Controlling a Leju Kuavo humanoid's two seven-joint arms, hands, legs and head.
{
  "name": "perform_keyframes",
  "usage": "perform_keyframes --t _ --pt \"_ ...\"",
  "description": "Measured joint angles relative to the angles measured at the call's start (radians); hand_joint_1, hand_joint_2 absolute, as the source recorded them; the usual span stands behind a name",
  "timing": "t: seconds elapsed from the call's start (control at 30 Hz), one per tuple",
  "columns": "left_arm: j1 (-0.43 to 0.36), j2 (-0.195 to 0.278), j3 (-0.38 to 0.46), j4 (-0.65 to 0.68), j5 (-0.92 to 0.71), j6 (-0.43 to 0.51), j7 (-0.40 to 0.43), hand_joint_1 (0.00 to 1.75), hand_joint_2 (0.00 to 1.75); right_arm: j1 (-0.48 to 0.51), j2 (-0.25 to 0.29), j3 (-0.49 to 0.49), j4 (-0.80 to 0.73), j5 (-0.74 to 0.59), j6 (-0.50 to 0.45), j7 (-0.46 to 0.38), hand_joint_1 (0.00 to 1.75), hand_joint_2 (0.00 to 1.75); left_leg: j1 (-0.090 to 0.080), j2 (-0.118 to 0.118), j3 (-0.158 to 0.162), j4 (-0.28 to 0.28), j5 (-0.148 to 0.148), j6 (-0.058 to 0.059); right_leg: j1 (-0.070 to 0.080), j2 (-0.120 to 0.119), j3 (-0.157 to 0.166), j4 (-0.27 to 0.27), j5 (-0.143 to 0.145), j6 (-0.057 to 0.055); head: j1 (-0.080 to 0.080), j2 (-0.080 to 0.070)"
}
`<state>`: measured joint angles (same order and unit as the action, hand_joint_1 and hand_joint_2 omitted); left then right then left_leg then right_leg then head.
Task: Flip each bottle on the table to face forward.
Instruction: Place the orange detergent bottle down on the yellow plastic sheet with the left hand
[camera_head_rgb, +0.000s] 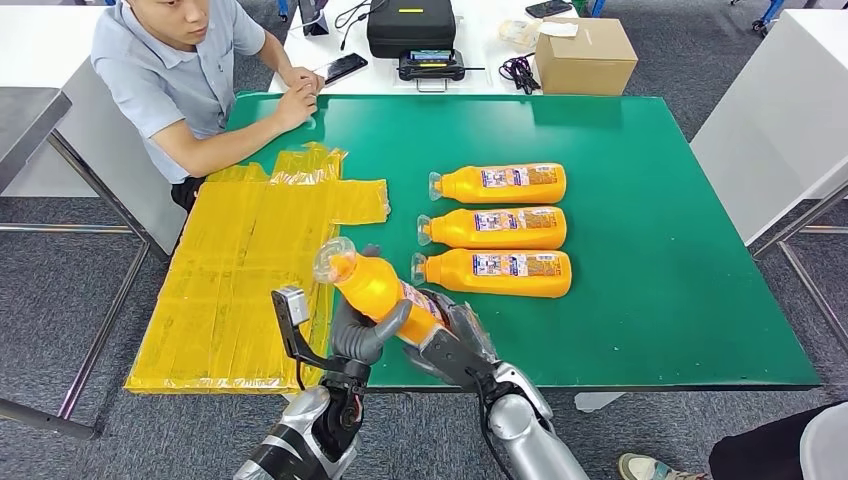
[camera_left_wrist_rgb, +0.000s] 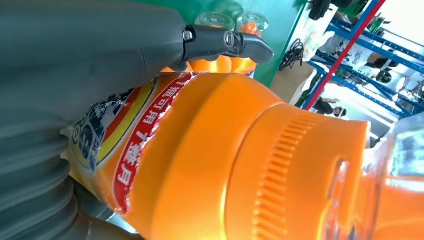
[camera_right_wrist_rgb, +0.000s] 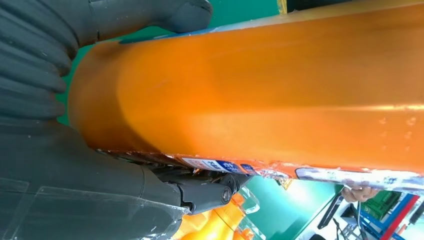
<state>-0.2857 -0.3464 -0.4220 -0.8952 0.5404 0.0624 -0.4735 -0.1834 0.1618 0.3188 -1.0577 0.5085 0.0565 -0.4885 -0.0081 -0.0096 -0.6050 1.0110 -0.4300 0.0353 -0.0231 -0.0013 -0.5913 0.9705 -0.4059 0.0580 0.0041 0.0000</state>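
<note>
Head view: both hands grasp one orange plastic bottle (camera_head_rgb: 378, 288) at lower centre.
Left hand (camera_head_rgb: 362, 335) grips its neck end, right hand (camera_head_rgb: 455, 340) its base; three labelled orange bottles (camera_head_rgb: 498, 228) lie on the green table (camera_head_rgb: 660, 250).

Green table (camera_head_rgb: 650, 300) with yellow taped sheeting (camera_head_rgb: 240, 270) draped over its left part and off the near-left edge. Person in a grey shirt (camera_head_rgb: 170, 75) seated at the far-left corner, hands (camera_head_rgb: 300, 92) resting at the table's far edge. White table (camera_head_rgb: 490, 45) behind carries a black case (camera_head_rgb: 410, 25), a handheld controller (camera_head_rgb: 430, 65) just in front of it, a phone (camera_head_rgb: 343, 68), coiled cables (camera_head_rgb: 520, 70) and a cardboard box (camera_head_rgb: 585, 55). Grey carpet floor (camera_head_rgb: 50, 330). A shoe (camera_head_rgb: 650, 467) at the lower right. Blue shelving (camera_left_wrist_rgb: 370, 55) in the left wrist view.
</note>
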Motion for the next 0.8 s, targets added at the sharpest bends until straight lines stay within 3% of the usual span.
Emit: perform_keyframes --t 0.03,0.07,0.37,0.6,0.8 --pt "0.000 0.000 0.001 0.001 -0.003 -0.005 -0.002 1.75 1.75 0.000 -0.001 0.000 0.002 -0.004 0.000 -0.002 0.24 1.75 0.000 0.000 0.000 0.000 0.000 0.000 0.000 0.000 0.000 0.000 0.000 0.000 0.000 0.000" --pt "0.000 0.000 0.002 0.001 -0.007 -0.009 -0.006 1.75 1.75 0.000 -0.002 0.000 0.004 -0.008 0.001 -0.004 0.01 1.75 0.000 0.000 0.000 0.000 0.000 0.000 0.000 0.000 0.000 0.000 0.000 0.000 0.000 0.000" --pt "0.001 -0.003 0.005 0.000 -0.026 -0.035 -0.031 1.75 1.75 0.000 -0.004 -0.006 0.024 -0.057 0.030 -0.014 0.00 1.75 0.000 0.000 0.000 0.000 0.000 0.000 0.000 0.000 0.000 0.000 0.000 0.000 0.000 0.000" --pt "0.005 -0.003 0.005 -0.036 -0.201 0.069 -0.100 1.75 1.75 0.005 -0.010 -0.012 0.027 -0.137 0.080 -0.015 0.00 1.75 0.000 0.000 0.000 0.000 0.000 0.000 0.000 0.000 0.000 0.000 0.000 0.000 0.000 0.000" --pt "0.015 -0.003 0.009 -0.091 -0.268 0.108 -0.101 1.75 1.75 0.011 -0.018 -0.021 0.018 -0.160 0.095 -0.016 0.00 1.75 0.000 0.000 0.000 0.000 0.000 0.000 0.000 0.000 0.000 0.000 0.000 0.000 0.000 0.000"
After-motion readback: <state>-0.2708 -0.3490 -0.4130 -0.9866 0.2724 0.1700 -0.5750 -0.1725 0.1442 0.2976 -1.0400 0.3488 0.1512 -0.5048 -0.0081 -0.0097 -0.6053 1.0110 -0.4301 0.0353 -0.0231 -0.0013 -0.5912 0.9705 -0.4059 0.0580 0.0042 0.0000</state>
